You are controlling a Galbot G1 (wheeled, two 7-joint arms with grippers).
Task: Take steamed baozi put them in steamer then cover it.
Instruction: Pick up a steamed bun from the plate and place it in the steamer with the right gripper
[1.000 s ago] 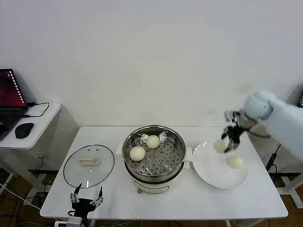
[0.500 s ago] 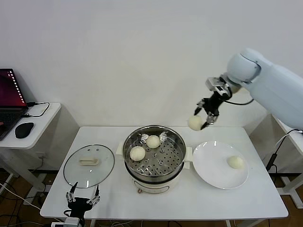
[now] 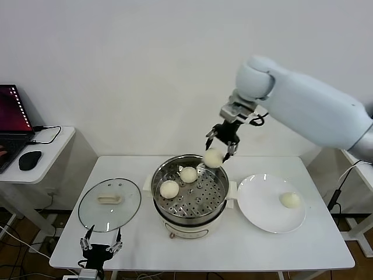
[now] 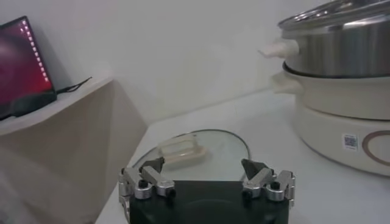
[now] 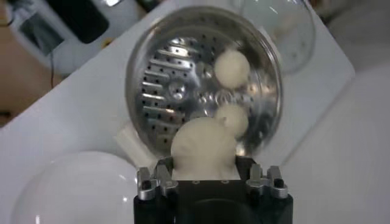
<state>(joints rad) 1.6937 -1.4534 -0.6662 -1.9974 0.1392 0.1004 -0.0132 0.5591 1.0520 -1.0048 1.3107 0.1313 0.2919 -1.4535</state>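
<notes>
My right gripper [image 3: 220,144] is shut on a cream-white baozi [image 3: 213,158] and holds it in the air over the far right rim of the steamer [image 3: 166,216]. The same baozi [image 5: 203,148] fills the space between the jaws in the right wrist view, above the perforated tray [image 5: 170,91]. Two baozi [image 3: 187,174] [image 3: 169,188] lie on the tray at its left side. One baozi [image 3: 289,200] lies on the white plate [image 3: 259,210] to the right. The glass cover [image 3: 109,204] lies flat on the table to the left. My left gripper [image 3: 101,248] is open and idle near the front edge, just before the cover [image 4: 201,155].
The white table [image 3: 233,248] bears the steamer, plate and cover. A side table at the far left holds a laptop [image 3: 13,125] and a mouse [image 3: 29,160]. A white wall stands behind.
My right gripper lifted a baozi off the plate and carried it up and left, from above the plate to over the steamer's rim. The left gripper stayed near the cover.
</notes>
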